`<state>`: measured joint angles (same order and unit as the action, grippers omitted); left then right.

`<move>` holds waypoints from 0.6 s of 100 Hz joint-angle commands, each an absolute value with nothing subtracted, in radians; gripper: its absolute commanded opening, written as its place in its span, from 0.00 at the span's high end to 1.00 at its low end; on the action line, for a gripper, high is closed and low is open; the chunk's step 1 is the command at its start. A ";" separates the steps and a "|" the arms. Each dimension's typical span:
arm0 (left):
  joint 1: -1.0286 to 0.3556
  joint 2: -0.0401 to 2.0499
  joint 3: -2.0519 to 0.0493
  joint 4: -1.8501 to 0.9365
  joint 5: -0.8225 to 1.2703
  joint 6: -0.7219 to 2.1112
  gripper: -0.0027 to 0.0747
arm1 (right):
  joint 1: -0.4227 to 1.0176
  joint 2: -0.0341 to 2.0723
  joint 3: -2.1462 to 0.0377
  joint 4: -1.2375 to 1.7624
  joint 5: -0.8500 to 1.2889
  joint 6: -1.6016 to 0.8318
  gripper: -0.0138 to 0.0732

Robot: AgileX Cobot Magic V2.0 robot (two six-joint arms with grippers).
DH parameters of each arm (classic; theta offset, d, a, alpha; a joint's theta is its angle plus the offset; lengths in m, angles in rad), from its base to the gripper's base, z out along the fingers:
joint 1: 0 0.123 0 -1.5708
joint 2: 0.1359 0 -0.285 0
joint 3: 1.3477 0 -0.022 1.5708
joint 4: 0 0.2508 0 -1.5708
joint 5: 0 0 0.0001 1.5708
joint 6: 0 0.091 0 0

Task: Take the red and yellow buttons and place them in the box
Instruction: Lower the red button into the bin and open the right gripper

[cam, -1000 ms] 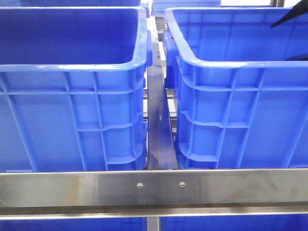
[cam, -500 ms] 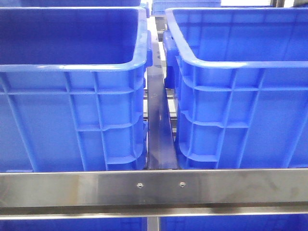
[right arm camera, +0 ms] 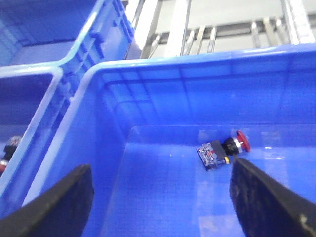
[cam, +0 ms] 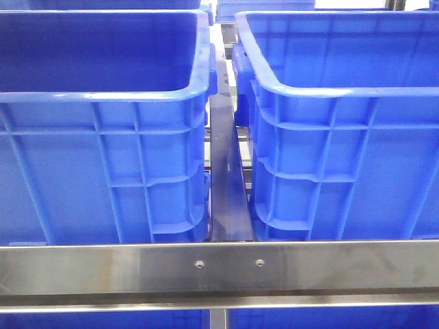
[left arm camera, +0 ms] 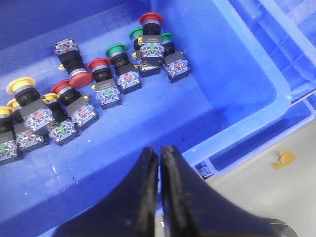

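Note:
Several buttons lie in a bunch on the floor of the darker crate (left arm camera: 237, 74) in the left wrist view. Among them are red-capped ones (left arm camera: 98, 64), yellow-capped ones (left arm camera: 20, 85) and green-capped ones (left arm camera: 115, 50). My left gripper (left arm camera: 159, 150) is shut and empty, above that crate's wall, apart from the buttons. My right gripper (right arm camera: 160, 168) is open and empty over the box (right arm camera: 197, 61). One red button (right arm camera: 224, 148) lies on the box floor near the right fingertip (right arm camera: 242, 173). In the front view the box (cam: 329, 89) stands on the right; neither gripper shows there.
The darker crate (cam: 103, 96) stands left of the box with a narrow metal-floored gap (cam: 226, 171) between them. A steel rail (cam: 219, 267) crosses in front of both. More blue crates (left arm camera: 291, 29) sit beside and below the source crate. Metal rack bars (right arm camera: 197, 34) lie beyond the box.
A dark part of an arm seen over the box's far right corner in the front view one second ago has gone out of view. The crates have not moved.

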<state>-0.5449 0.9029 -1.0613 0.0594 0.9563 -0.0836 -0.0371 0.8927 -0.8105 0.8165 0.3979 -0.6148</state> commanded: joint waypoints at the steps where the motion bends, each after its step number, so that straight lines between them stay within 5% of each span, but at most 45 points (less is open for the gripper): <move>1: -0.551 0.896 -1.088 0.057 0.896 -0.086 0.99 | -0.037 0.790 -0.778 0.791 0.354 -0.627 0.16; 36: -0.551 0.896 -1.088 0.057 0.896 -0.086 0.99 | -0.037 0.470 -0.650 0.735 0.401 -0.627 0.20; 48: -0.551 0.896 -1.088 0.057 0.896 -0.086 0.99 | -0.037 0.443 -0.647 0.735 0.406 -0.627 0.40; 60: -0.551 0.896 -1.088 0.057 0.896 -0.086 0.99 | -0.037 0.443 -0.647 0.735 0.411 -0.627 0.70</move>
